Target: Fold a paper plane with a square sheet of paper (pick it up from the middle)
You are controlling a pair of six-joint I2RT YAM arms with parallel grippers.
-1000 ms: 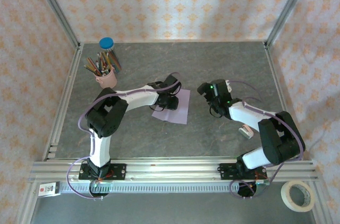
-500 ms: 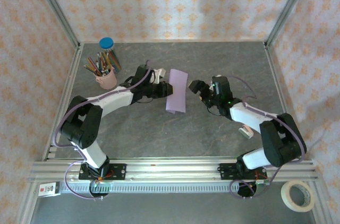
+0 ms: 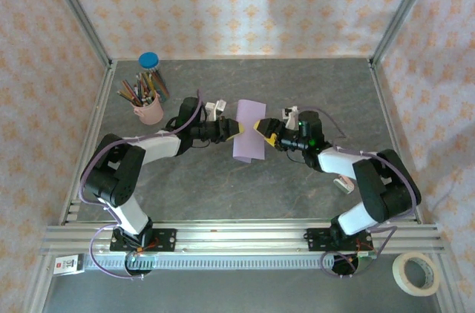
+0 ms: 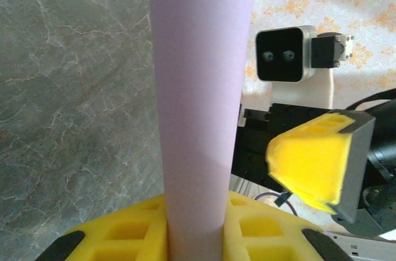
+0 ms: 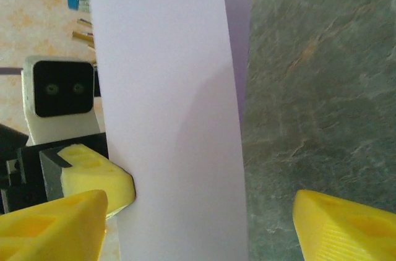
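"One paper [image 3: 249, 131] hangs over the table's [image 3: 312, 90] middle."
"Who holds it?"
"The left gripper [image 3: 237, 130] pinches it from nine o'clock; the right gripper [image 3: 264, 132], at three o'clock, gapes wide around it."

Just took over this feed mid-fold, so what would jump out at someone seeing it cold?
A thin pale lilac sheet of paper is held up over the middle of the grey marbled table. The left claw is shut on it while the right claw, open, faces it from the opposite side. A pink cup of coloured pencils stands at the table's far left.
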